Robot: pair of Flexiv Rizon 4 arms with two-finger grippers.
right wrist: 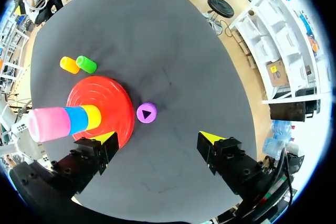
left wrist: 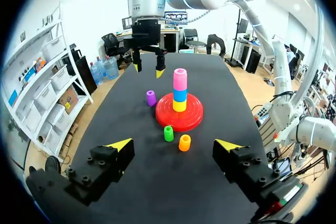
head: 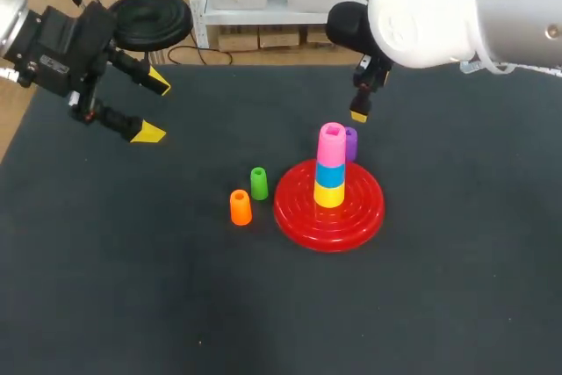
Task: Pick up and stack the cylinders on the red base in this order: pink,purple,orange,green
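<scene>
Both grippers hang spread wide and empty over the dark table (head: 105, 305), the left gripper (head: 153, 109) far off at its left side, the right gripper (right wrist: 157, 137) beyond the red base (head: 351, 217). On the base the pink cylinder (head: 331, 145) tops a blue ring (head: 330, 176) and a yellow ring (head: 329, 195). The head view half hides the purple cylinder (right wrist: 146, 113) behind this stack. The right wrist view shows it whole, upright just beside the base's rim. The orange cylinder (head: 240, 207) and green cylinder (head: 259, 183) stand together near the base.

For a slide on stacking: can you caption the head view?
Pink cylinder tops blue and yellow on the red base; right tool hovers open over purple; orange and green wait beside it.
</scene>
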